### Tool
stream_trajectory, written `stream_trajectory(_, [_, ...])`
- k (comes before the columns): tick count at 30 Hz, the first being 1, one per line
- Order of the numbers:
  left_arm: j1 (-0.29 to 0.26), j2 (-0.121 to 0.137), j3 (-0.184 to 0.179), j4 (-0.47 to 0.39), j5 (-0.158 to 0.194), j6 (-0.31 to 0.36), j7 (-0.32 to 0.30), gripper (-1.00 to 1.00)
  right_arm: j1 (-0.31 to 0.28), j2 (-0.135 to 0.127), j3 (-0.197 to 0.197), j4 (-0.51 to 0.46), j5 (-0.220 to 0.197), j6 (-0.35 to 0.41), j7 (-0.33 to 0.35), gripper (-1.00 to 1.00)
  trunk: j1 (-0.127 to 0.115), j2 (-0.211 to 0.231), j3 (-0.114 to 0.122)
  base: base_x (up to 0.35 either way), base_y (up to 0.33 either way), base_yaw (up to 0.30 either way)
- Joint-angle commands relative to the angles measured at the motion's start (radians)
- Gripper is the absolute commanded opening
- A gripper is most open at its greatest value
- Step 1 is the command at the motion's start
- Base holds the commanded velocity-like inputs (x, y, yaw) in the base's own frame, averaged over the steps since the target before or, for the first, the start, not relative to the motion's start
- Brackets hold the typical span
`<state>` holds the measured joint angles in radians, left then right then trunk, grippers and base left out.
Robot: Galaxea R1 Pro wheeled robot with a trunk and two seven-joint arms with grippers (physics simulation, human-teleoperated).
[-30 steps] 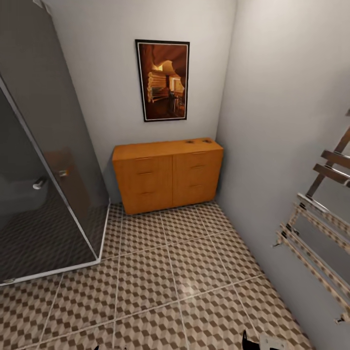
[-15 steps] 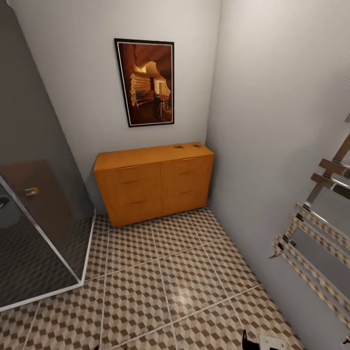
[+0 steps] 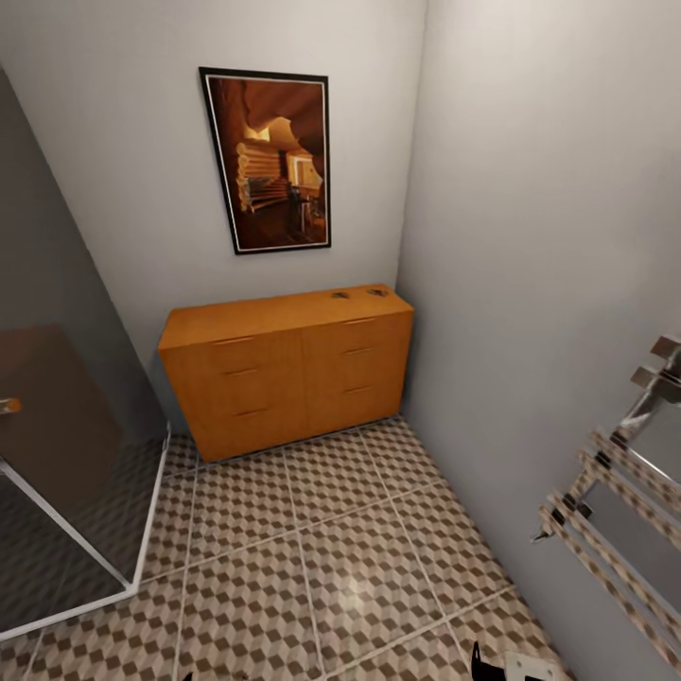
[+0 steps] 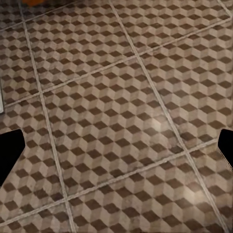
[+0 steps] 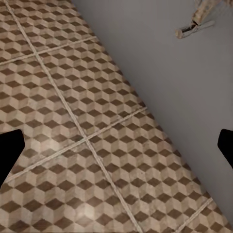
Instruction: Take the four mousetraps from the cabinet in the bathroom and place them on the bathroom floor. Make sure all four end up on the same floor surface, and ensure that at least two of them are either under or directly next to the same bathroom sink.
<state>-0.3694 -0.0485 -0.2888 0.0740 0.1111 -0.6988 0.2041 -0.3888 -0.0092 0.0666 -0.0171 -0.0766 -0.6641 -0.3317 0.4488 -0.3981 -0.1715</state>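
Orange-brown cabinet [image 3: 288,369], grooved drawers, two mousetraps [image 3: 359,294] on top, both hands released

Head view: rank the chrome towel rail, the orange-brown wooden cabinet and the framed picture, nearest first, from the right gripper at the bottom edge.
1. Chrome towel rail, on the right-hand wall, closest to the right gripper.
2. Orange-brown wooden cabinet, against the far wall across the tiled floor.
3. Dark-framed picture, on the wall above the cabinet, farthest.

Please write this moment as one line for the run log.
phase: approach | cabinet: ahead, drawers closed | mousetraps: two on cabinet top | both hands: open, empty
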Motion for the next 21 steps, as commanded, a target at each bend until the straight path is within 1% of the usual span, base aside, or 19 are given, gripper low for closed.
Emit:
stream_trajectory(1, [-0.002,-0.002,-0.009,0.004,0.010,-0.006,0.000,1.00,-0.001,0.000,0.008,0.001,-0.007,-0.003,-0.001,1.00,0.001,-0.002,-0.002,0.340,-0.074,-0.001])
stream_trajectory(7, [-0.002,-0.002,-0.009,0.004,0.010,-0.007,0.000,1.00,-0.001,-0.001,0.008,0.000,-0.005,-0.003,-0.002,1.00,0.001,-0.002,-0.002,0.340,-0.065,0.000])
stream_trajectory(16, [-0.002,-0.002,-0.009,0.004,0.010,-0.006,0.000,1.00,-0.001,-0.003,0.009,0.000,-0.004,-0.003,-0.003,1.00,0.001,-0.002,-0.002,0.340,-0.015,0.000])
stream_trajectory(18, [0.009,-0.013,-0.010,0.006,-0.002,-0.018,-0.012,1.00,0.011,0.009,-0.002,0.006,-0.014,-0.014,0.009,1.00,0.001,-0.002,-0.002,0.000,0.000,0.000])
stream_trajectory(21, [0.021,-0.013,-0.010,0.006,-0.017,-0.034,-0.027,1.00,0.028,0.025,-0.013,0.006,-0.013,-0.031,0.026,1.00,0.001,-0.002,-0.002,0.000,0.000,0.000])
